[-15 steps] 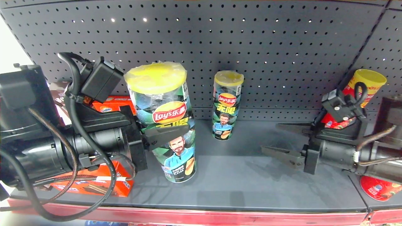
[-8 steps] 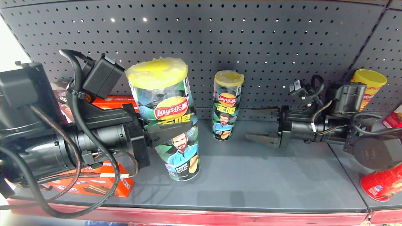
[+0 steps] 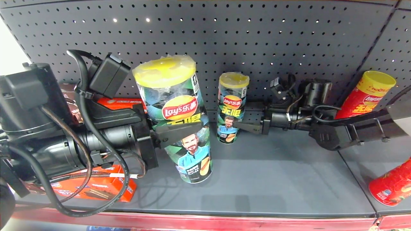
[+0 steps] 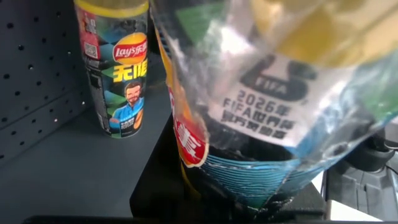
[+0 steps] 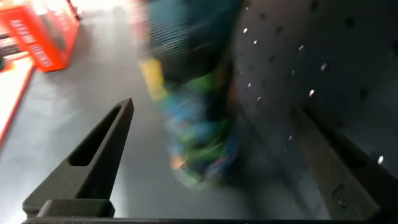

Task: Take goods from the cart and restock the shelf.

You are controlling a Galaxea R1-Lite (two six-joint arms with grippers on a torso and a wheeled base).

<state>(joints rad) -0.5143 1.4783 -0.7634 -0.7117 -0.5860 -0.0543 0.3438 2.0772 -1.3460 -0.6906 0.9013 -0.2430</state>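
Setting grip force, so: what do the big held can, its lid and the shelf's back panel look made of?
Big can: likely cardboard tube, glossy printed label, wrapped in clear film that wrinkles and glints. Lid: yellow, probably plastic, under the film. Back panel: dark matte perforated sheet, probably painted metal.

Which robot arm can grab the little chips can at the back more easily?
The right. Its gripper is open, and the little can sits between its fingers in its wrist view. The left gripper is shut on the big can, so it is busy.
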